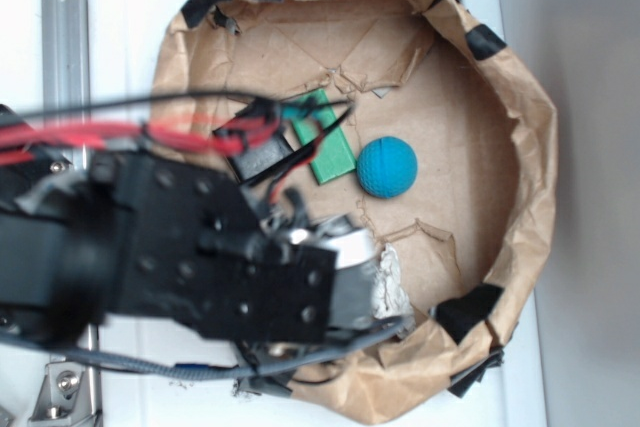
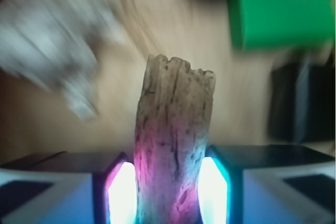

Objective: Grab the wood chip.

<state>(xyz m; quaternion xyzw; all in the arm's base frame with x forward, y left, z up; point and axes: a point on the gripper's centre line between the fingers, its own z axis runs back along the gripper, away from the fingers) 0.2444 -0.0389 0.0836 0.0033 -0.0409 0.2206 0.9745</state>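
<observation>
Seen from outside: a brown paper lining, crumpled into a bowl and taped black at the rim, filling most of the view. Over its 8 o'clock portion, the black arm and wrist, hiding the gripper's fingertips and whatever sits below. Near the bowl's centre, a blue ball; just beside it at 9 o'clock, a green block; touching that block's 9 o'clock side, a black block. At the 5 o'clock edge of the arm, a white paper wad peeking out.

From the wrist: the gripper at the bottom edge, lit pads glowing on both sides. Between them, the wood chip, long axis running 6 to 12 o'clock, straight out along the fingers. Jaws pinching the chip at its 6 o'clock end, both pads apparently flush against its flanks; 12 o'clock end free and ragged. Background blurred: white wad at 10 o'clock, green block at 1 o'clock.

Judged: grasp made, chip centred and aligned with the fingers, so only a straight lift left. Cannot tell whether clear of the floor yet.
</observation>
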